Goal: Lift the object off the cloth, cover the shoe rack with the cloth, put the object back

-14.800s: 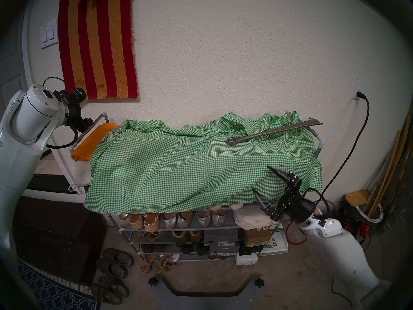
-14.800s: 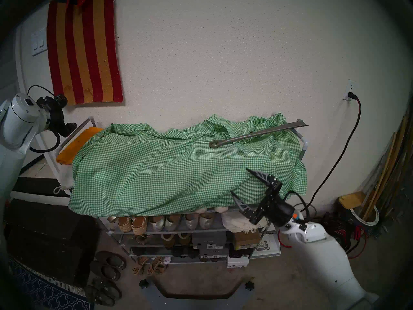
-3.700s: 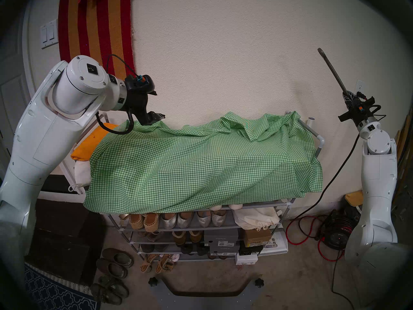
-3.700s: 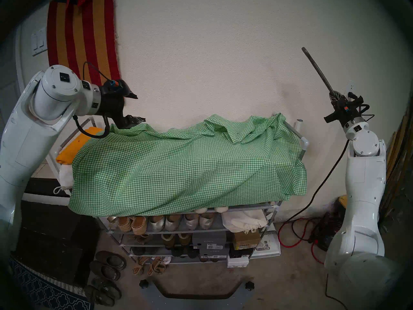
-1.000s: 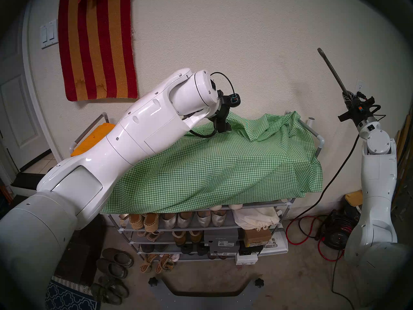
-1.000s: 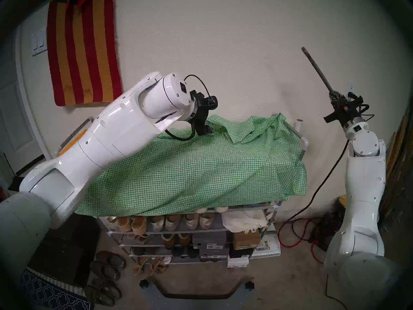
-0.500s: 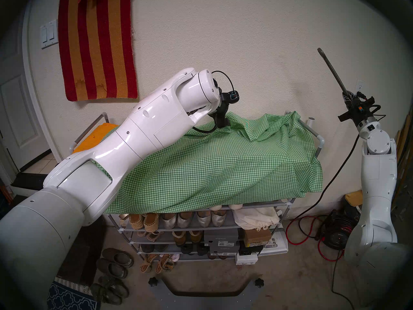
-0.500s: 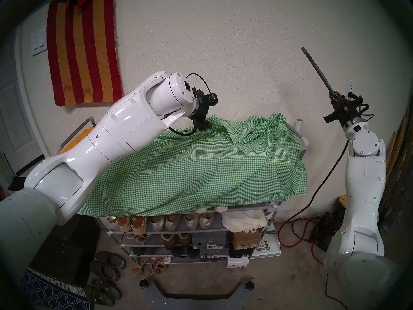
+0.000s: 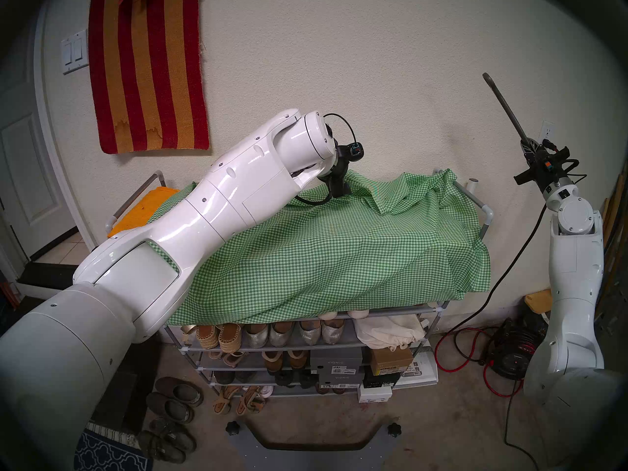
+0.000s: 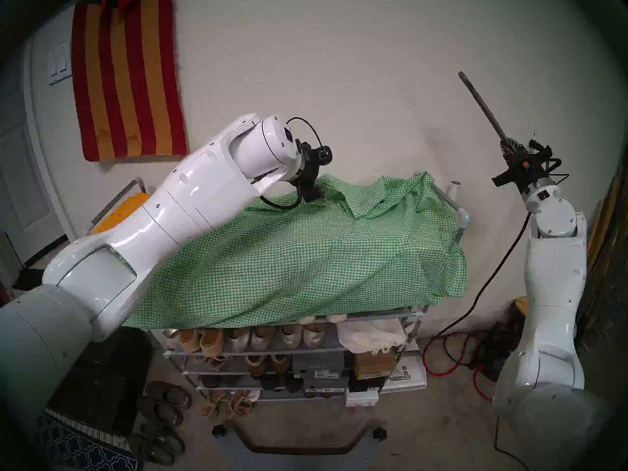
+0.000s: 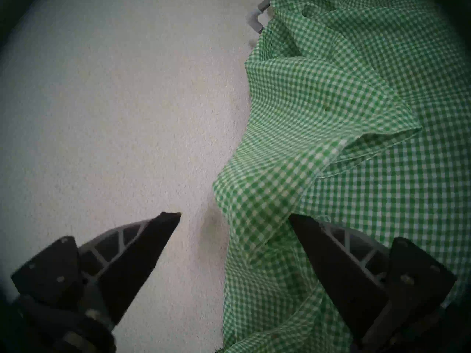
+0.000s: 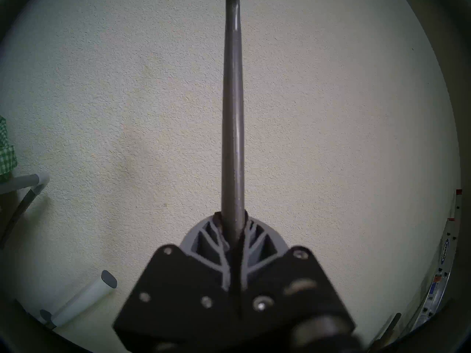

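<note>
Behind cloth (image 9: 339, 256), wall (image 11: 102, 115); left gripper (image 11: 234, 215) seemingly straddles its edge.

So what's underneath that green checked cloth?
The green checked cloth hides the shoe rack's top. Pale rounded shapes peek out at its front edge, an orange towel at left.

Green-white check cloth (image 9: 339, 256); grey bar (image 9: 506, 111).

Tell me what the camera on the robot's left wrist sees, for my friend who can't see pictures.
The open left gripper reaches the bunched back edge of a green-and-white checked cloth; one finger lies against the fabric, the other in front of a plain cream wall. A bit of grey rack rail peeks out at the top.
</note>
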Controlling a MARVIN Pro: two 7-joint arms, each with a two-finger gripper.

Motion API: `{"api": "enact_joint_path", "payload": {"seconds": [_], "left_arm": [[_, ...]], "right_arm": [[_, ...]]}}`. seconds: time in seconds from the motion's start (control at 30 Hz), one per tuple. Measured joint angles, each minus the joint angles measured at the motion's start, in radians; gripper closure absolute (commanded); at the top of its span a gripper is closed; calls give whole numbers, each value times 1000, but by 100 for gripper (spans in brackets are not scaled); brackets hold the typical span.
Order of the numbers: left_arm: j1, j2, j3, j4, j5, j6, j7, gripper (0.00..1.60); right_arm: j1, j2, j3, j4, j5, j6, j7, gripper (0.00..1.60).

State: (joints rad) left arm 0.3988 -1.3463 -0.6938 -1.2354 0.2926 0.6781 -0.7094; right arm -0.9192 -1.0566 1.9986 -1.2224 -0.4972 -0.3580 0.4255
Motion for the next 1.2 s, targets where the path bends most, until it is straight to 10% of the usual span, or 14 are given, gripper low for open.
{"api": "enact_joint_path", "payload": {"seconds": [0.03, 0.33, 0.4, 0.5, 0.53, 1.2], "left_arm": [[0, 0, 0, 8, -1, -4, 2, 0], [-6, -17, -6, 76, -13, -46, 19, 8], [-8, -22, -7, 82, -15, -52, 23, 68], [-12, -30, -7, 89, -16, -60, 31, 104], [-12, -32, -7, 89, -16, -62, 34, 160], [-28, 21, 41, -106, 57, -44, 59, 160]], "right_arm": [[0, 0, 0, 0, 0, 0, 0, 160], [0, 0, 0, 0, 0, 0, 0, 160], [0, 0, 0, 0, 0, 0, 0, 160], [0, 0, 0, 0, 0, 0, 0, 160], [0, 0, 0, 0, 0, 0, 0, 160], [0, 0, 0, 0, 0, 0, 0, 160]]}}
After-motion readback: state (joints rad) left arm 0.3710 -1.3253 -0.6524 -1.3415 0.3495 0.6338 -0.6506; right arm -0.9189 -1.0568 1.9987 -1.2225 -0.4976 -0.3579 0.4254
